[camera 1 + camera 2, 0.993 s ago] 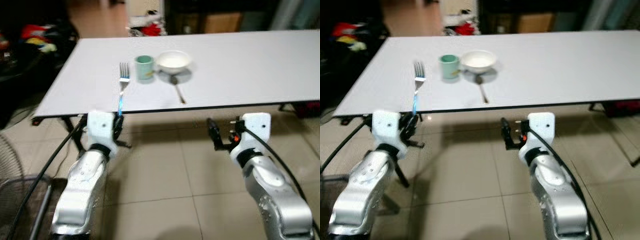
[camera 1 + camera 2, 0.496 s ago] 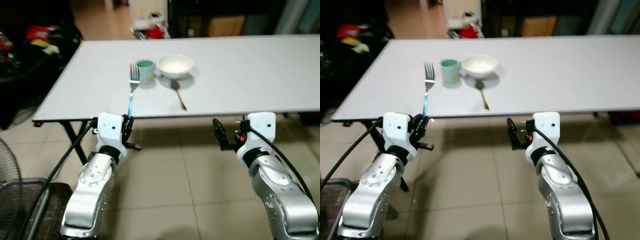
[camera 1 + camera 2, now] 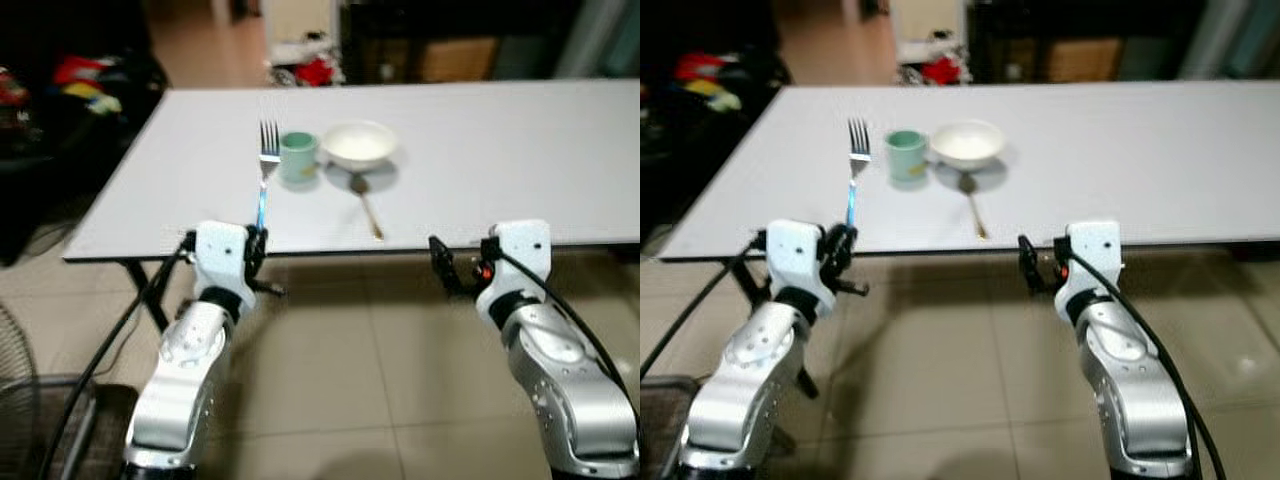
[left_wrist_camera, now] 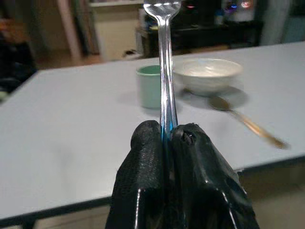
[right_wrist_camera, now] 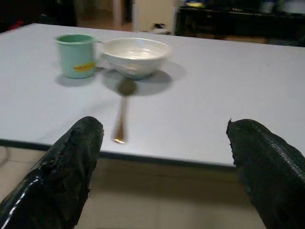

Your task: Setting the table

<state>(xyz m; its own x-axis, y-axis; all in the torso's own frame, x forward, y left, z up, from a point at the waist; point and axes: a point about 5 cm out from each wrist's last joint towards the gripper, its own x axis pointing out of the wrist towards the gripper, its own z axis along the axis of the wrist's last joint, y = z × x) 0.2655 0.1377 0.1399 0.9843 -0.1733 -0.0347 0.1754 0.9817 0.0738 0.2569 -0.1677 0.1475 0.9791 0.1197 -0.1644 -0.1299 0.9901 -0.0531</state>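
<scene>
My left gripper [image 3: 254,248] is shut on the handle of a silver fork [image 3: 266,165] with a blue handle, held just before the near edge of the white table [image 3: 500,150], tines pointing away over it. On the table stand a green cup [image 3: 298,157] and a white bowl [image 3: 359,145], with a spoon [image 3: 366,200] lying in front of the bowl. In the left wrist view the fork [image 4: 165,62] rises from between my black fingers [image 4: 147,157]. My right gripper [image 3: 440,268] stands open, just off the near table edge and higher than the top, right of the spoon [image 5: 122,107].
The tiled floor [image 3: 340,380] lies under me. A folding table leg [image 3: 150,290] is at the left. Dark furniture and coloured clutter [image 3: 80,80] stand beyond the table's left end, and a wire-guarded fan stands at lower left.
The camera has shifted, so the table and its things sit slightly further right and nearer in view. Both arms keep their pose, the fork still in the left gripper.
</scene>
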